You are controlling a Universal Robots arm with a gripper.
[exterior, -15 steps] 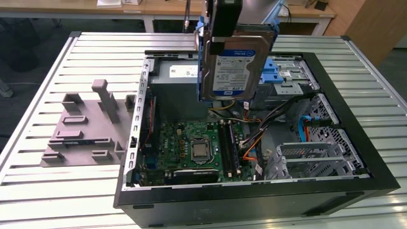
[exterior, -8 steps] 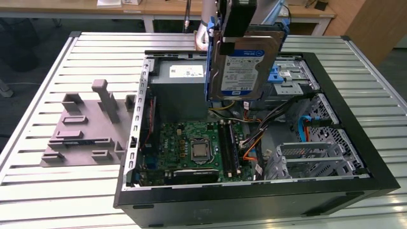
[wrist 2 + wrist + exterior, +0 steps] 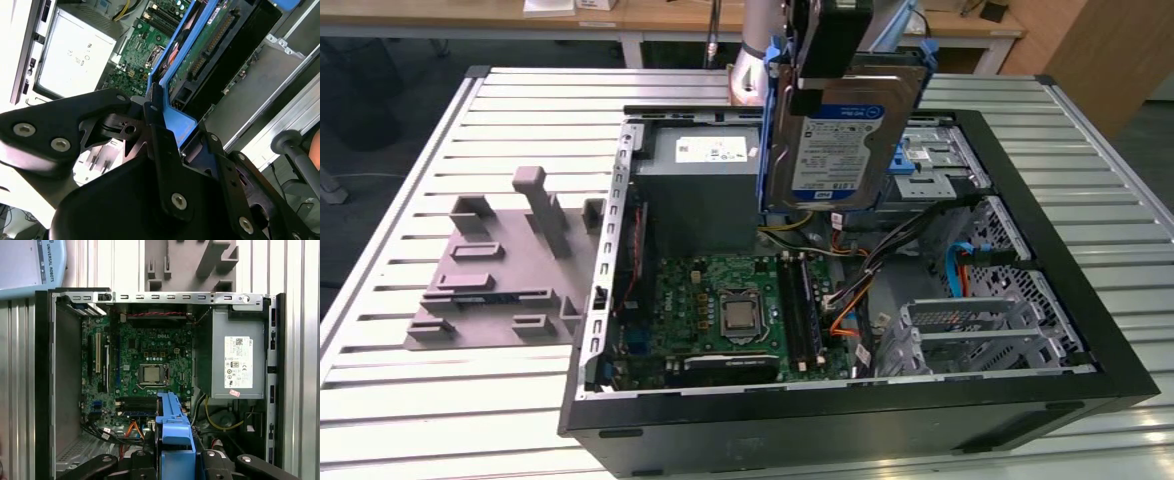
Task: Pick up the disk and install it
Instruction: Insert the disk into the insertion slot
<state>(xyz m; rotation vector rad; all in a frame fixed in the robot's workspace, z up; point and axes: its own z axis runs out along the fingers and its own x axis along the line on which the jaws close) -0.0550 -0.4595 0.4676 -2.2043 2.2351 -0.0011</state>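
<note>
One black claw (image 3: 831, 55) is clenched on the upper end of the flat silver disk (image 3: 834, 140) in its blue plastic carrier. It holds the disk upright in the air over the open black computer case (image 3: 854, 420), near the grey metal power-supply box (image 3: 700, 195). The case stands on the slatted metal table (image 3: 440, 410).
</note>
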